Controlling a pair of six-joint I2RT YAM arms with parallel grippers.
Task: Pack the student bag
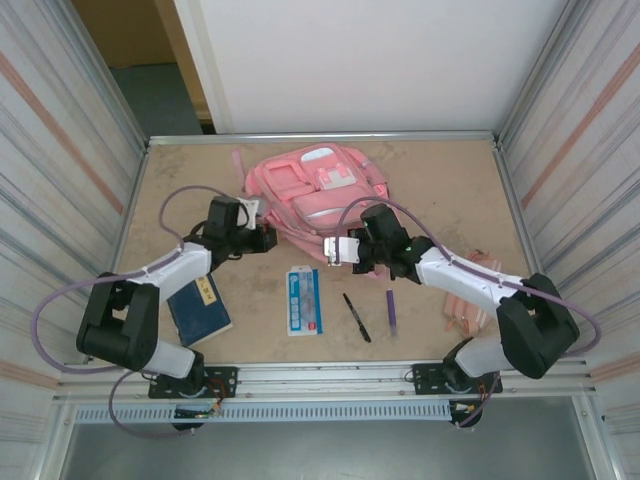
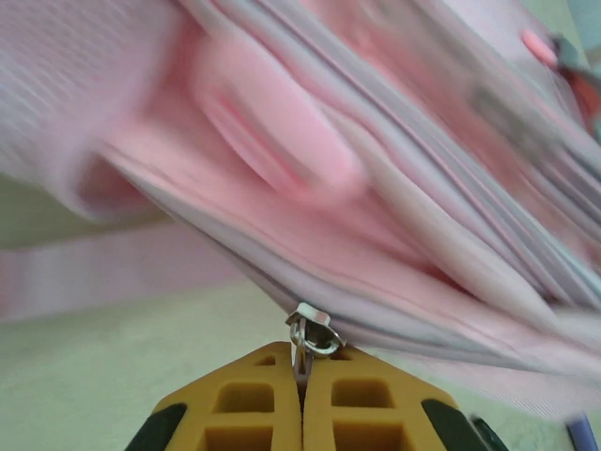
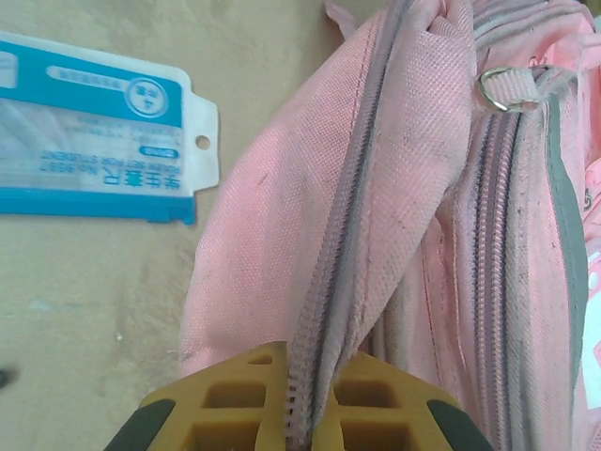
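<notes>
Left wrist view shows you the left gripper (image 2: pixel 302 368) pinched shut on the zipper pull (image 2: pixel 313 334), and right wrist view the right gripper (image 3: pixel 312 381) clamping a zipper seam of the student bag (image 1: pixel 300 185), which lies soft and limp at the far middle of the table (image 1: pixel 190 175), so I think you should hold it by seams.

One student bag (image 1: pixel 310 185), one notebook (image 1: pixel 200 308), one packet (image 1: pixel 304 300), two pens (image 1: pixel 356 317) (image 1: pixel 391 311).

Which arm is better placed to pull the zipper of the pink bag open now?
Left. The left gripper is shut on the metal zipper pull of the student bag. The right gripper pinches the zipper seam, so it likely only steadies the fabric.
</notes>
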